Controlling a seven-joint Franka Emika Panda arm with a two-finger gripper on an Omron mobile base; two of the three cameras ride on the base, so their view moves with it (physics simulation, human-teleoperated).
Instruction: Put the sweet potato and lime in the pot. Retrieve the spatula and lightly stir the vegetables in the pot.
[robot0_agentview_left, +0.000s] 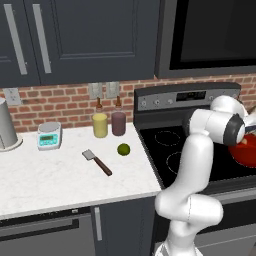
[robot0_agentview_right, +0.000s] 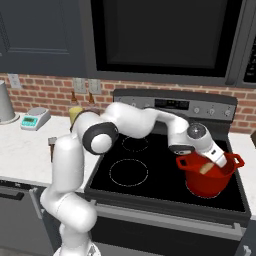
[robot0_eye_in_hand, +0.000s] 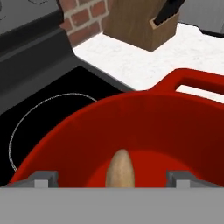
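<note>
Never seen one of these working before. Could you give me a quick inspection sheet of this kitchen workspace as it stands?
Surface: white counter beside black stove.
Job's things: sweet potato in red pot on stove; lime and spatula on counter, apart.
Clutter: scale, two bottles, knife block.
Grippers: gripper open over the pot.
Cables: nothing seen.
Surroundings: brick wall, dark cabinets.

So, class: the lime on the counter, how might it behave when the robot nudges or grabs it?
The lime looks round and smooth, so a nudge would probably send it rolling across the flat counter. It seems small, so likely light. Its curved skin might slip between narrow jaws unless gripped across the middle.
</note>
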